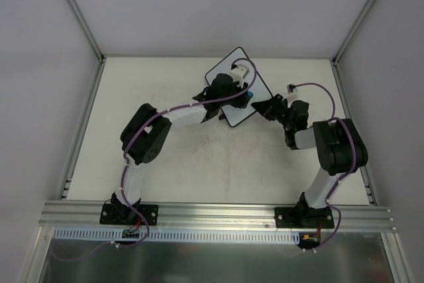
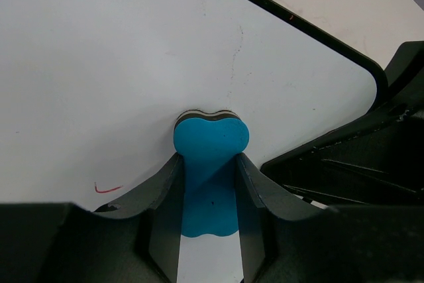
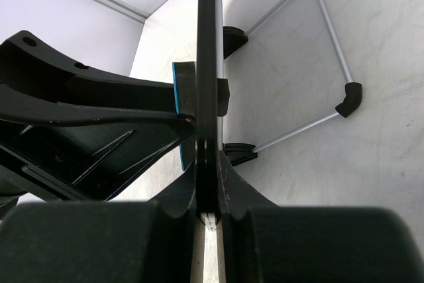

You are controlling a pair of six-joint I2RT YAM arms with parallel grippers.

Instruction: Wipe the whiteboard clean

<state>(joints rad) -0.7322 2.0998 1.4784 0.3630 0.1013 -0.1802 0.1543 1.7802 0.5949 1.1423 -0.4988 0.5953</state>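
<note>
The whiteboard (image 1: 228,64) lies turned like a diamond at the back middle of the table. In the left wrist view its white face (image 2: 132,64) fills the frame, with one short red mark (image 2: 108,189) at lower left. My left gripper (image 2: 211,158) is shut on a blue bone-shaped eraser (image 2: 211,140), whose felt end presses on the board. My right gripper (image 3: 211,164) is shut on the board's black edge (image 3: 207,64), seen edge-on. From above, the left gripper (image 1: 244,94) is over the board and the right gripper (image 1: 265,107) is at its right corner.
Behind the board a thin wire stand (image 3: 331,51) rests on the table. The right gripper's black body (image 2: 371,164) sits close beside the eraser. Aluminium rails (image 1: 79,130) line the table's sides and grey walls enclose it.
</note>
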